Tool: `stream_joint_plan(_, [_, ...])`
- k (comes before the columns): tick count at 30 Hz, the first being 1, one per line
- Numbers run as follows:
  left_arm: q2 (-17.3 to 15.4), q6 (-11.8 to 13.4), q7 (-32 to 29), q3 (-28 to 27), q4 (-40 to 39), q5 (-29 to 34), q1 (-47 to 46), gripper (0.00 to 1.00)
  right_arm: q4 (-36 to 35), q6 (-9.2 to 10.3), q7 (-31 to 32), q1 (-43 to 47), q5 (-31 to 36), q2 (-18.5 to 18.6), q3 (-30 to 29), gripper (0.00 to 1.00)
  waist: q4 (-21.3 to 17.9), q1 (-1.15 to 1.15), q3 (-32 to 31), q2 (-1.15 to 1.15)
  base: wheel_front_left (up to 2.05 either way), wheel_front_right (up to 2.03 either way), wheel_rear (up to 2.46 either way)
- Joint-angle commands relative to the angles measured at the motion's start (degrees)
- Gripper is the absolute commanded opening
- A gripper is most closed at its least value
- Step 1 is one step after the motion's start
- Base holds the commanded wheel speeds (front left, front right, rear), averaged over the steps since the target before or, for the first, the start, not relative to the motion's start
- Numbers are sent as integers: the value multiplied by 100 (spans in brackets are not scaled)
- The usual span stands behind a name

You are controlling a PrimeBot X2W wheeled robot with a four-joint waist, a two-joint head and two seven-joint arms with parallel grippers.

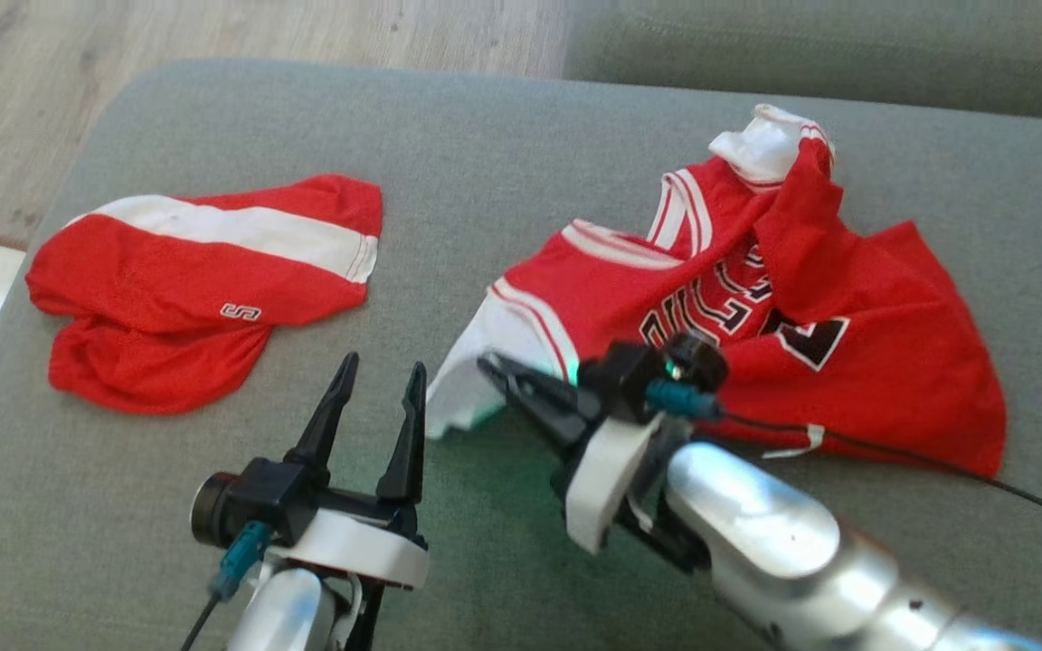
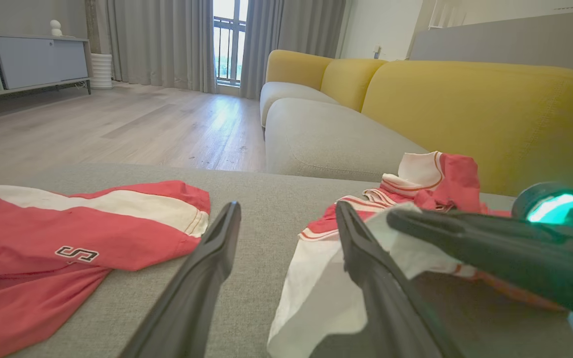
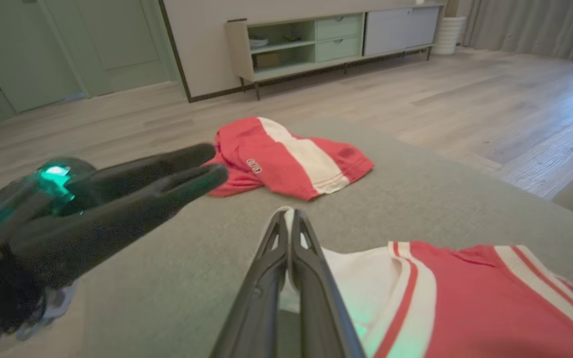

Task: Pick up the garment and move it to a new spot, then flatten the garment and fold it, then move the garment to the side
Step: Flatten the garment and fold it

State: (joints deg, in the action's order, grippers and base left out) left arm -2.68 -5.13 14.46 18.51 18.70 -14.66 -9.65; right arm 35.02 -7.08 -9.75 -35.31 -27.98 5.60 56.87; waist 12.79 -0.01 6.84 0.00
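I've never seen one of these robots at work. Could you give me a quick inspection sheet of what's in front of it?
Surface: grey cushion, broad and soft.
Job's things: red jersey, crumpled, on the right.
Clutter: red shorts with a white stripe, on the left.
Pincers: left pincer open above bare cushion; right pincer shut on the jersey's white edge.
Cables: black cable trailing from the right wrist across the jersey.
Surroundings: yellow sofa, wood floor, sideboard, curtains.
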Motion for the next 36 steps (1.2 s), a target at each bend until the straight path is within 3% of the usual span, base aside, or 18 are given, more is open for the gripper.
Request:
stream_joint_plan(1, [-26,-29,54,-206,-142,33,-69,100,-253,-41,58,44,-153,45,117,0,-9,1,-75,0,0,0,0])
stream_joint_plan(9, [-24,-42,54,-286,-115,58,55,100,-1055,-41,435,142,-1103,658,1189,0,-30,1,-239,0,0,0,0])
stream_joint_plan(10, [-24,-36,54,-307,-119,61,74,100,-1100,-41,398,113,-1127,703,1217,100,-57,1,-251,0,0,0,0])
stream_joint_plan(14, [-23,-20,54,-362,-153,84,128,100,-1099,-41,253,100,-1244,770,1070,100,-210,1,-304,0,0,0,0])
stream_joint_plan(21, [-28,-11,54,-498,-251,132,155,100,-987,-41,-126,266,-1162,866,96,100,-552,1,-395,0,0,0,0])
stream_joint_plan(29, [-26,-34,54,-649,-570,114,206,100,-852,-41,-460,1052,-283,854,-2409,100,-1031,1,-416,0,0,0,0])
stream_joint_plan(36, [-23,-62,54,-668,-760,137,209,100,-1307,-41,-514,2092,943,168,-4545,100,-1312,1,-313,0,0,0,0])
